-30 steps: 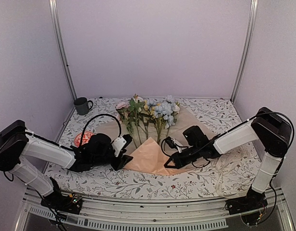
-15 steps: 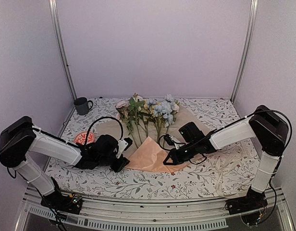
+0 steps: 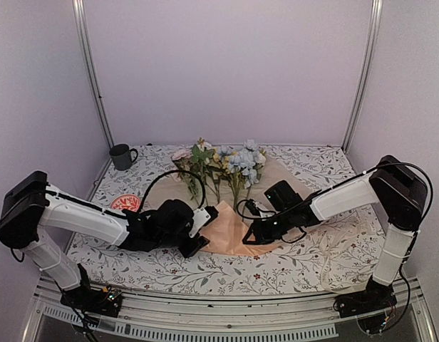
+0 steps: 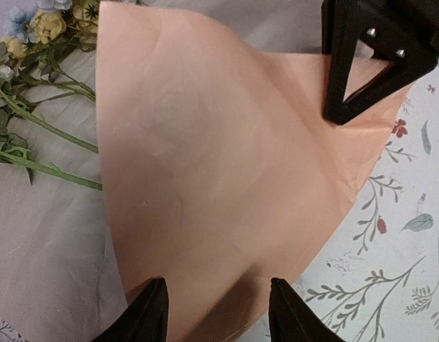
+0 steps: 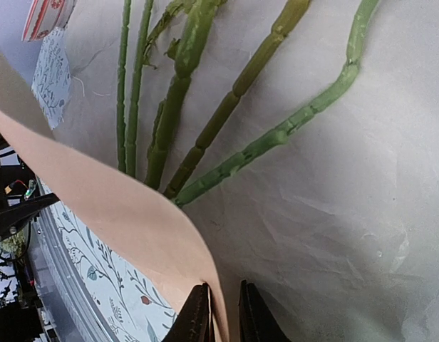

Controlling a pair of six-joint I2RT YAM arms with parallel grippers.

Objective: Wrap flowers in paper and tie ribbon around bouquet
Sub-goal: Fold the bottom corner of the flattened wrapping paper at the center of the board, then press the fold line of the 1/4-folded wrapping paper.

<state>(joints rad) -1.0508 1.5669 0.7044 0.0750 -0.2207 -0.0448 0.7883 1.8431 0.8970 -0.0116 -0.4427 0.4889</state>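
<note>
L gripper [image 4: 218,317]: fingers spread abt halfway, straddling near tip of folded paper [image 4: 205,178], no pinch seen. R gripper [image 5: 223,317]: tips close together w/ paper edge between, can't tell if gripping. Fold spans between both grippers and covers stem ends. Flowers [image 3: 221,165] beyond both grippers, blooms at far end. Dish [image 3: 125,203] left of L gripper. Mug [image 3: 122,155] farther back-left.

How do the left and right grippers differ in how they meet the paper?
The left gripper has its jaws wide apart, astride the folded paper; the right gripper has its jaws almost together on the paper's edge, grip uncertain. In the top view the left gripper sits at the fold's left side, the right gripper at its right. Both are at the same sheet.
</note>
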